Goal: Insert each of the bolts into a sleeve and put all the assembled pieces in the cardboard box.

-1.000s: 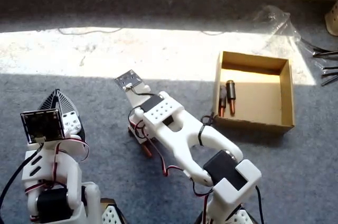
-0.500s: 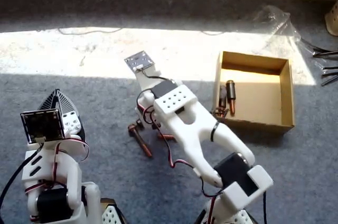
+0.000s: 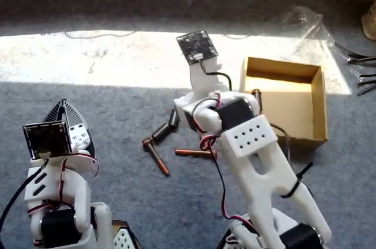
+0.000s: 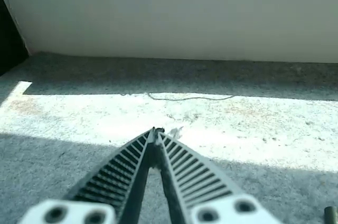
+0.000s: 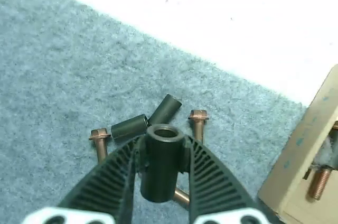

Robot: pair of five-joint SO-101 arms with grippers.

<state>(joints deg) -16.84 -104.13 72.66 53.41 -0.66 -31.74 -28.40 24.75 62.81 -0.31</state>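
The right gripper (image 5: 162,147) pinches a dark sleeve (image 5: 161,174) across the middle of its barrel. The sleeve stands roughly upright between the ribbed fingers, its open bore uppermost, and is held clear of the grey carpet (image 3: 117,114). It looks like a short, rigid tube, light for its size, with a smooth wall that could turn or slide in a loose grip. My judgement is that a hold across the mid-barrel suits it, since this leaves the mouth free for a bolt and keeps the fingers off either end. On the carpet just beyond the fingertips lie two loose sleeves (image 5: 129,127), end to end at an angle and nearly touching. Copper-coloured bolts (image 5: 198,123) flank them, one at each side with its flanged head showing, and a further shank pokes out from under the held sleeve. The bolts should be stiff and somewhat heavier than the sleeves, and apt to roll. I would take hold of one by the shank close to the head, so that the threaded end stays free to enter the bore. To the right of this cluster stands the cardboard box (image 3: 282,68), open-topped, with an assembled piece (image 5: 318,182) lying against its left wall. At the near left, well apart from all the parts, the left gripper (image 4: 155,135) hangs over the carpet with its fingers pressed together on nothing.
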